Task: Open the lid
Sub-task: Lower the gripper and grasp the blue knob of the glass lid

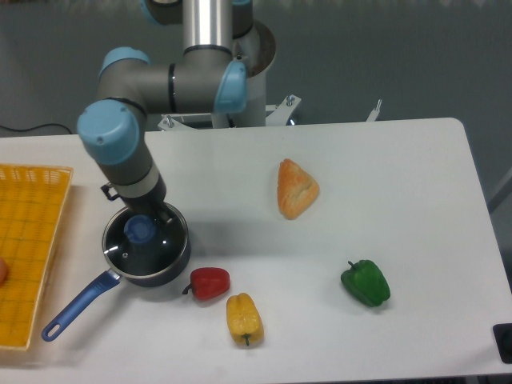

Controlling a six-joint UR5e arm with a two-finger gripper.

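Lid [145,242] sits closed on saucepan [164,268]; jaws hidden above.

There are three bell peppers on the table: one red bell pepper [210,282], one yellow bell pepper [244,318] and one green bell pepper [366,283]. There is one piece of bread [296,188]. There is one saucepan [120,274] with one glass lid [146,238] on it. At the left edge is one yellow basket [32,248]. One robot arm [132,160] is present.
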